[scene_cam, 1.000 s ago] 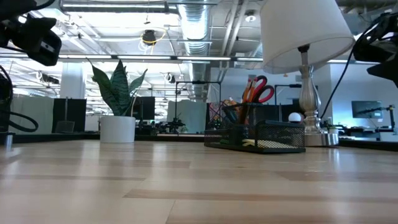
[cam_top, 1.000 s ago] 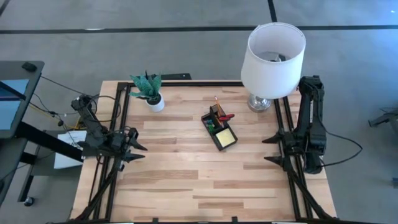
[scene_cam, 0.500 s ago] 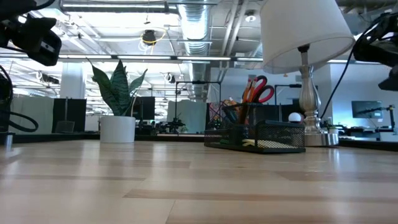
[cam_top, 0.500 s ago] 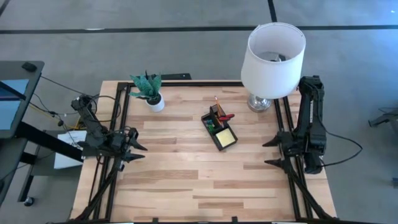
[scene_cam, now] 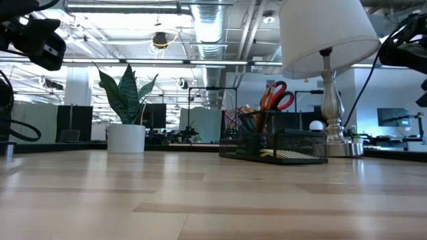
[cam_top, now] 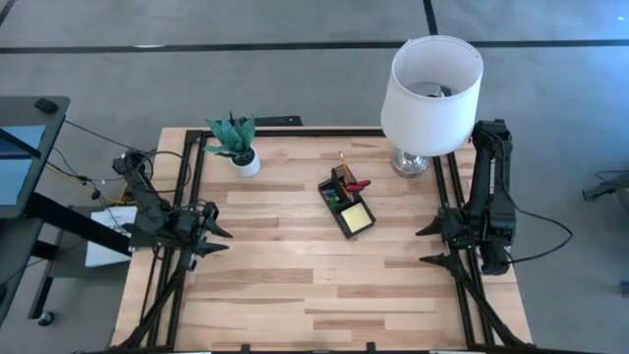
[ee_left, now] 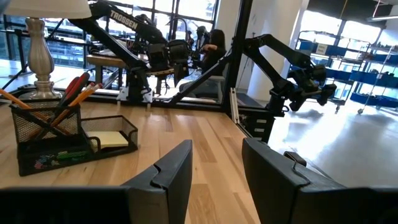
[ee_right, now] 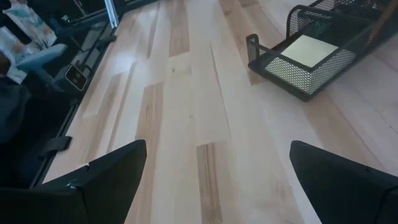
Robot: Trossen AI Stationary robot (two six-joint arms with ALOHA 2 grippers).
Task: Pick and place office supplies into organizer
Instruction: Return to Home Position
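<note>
"Where did the office supplies end up?"

"In the black organizer, mid-table, between the plant and the lamp. The yellow sticky-note pad lies flat in the low tray. The red-handled scissors and the orange pencils stand in the tall cup."

"And the 2 arms?"

"The left gripper sits at the table's left edge, jaws a modest gap apart, holding nothing. The right gripper is at the right edge, jaws spread wide, empty too. Both are well apart from the organizer."
</note>
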